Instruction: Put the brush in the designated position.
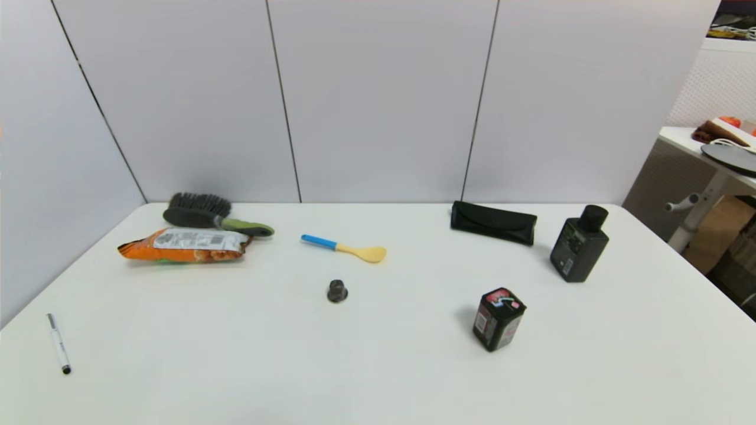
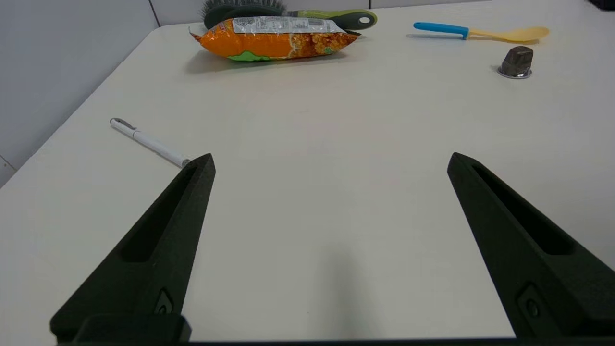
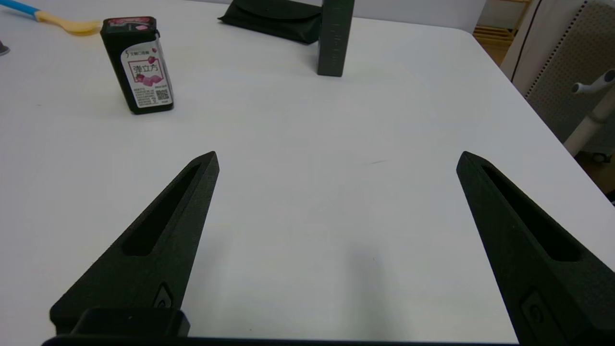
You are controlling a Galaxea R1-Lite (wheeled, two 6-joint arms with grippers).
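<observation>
The brush (image 1: 212, 216) lies at the back left of the table, dark bristles up and its lime-green and grey handle pointing right. It rests just behind an orange snack bag (image 1: 184, 245). In the left wrist view the brush (image 2: 336, 17) peeks out from behind the bag (image 2: 276, 41). My left gripper (image 2: 330, 161) hovers open over bare table near the front left, far from the brush. My right gripper (image 3: 336, 158) is open over bare table at the front right. Neither arm shows in the head view.
A blue-handled yellow spoon (image 1: 345, 248), a small dark metal cap (image 1: 337, 291), a white pen (image 1: 59, 343), a black pouch (image 1: 494, 222), a dark bottle (image 1: 579, 243) and a small black box (image 1: 498, 319) lie on the white table (image 1: 378, 366). Grey panels wall the back and left.
</observation>
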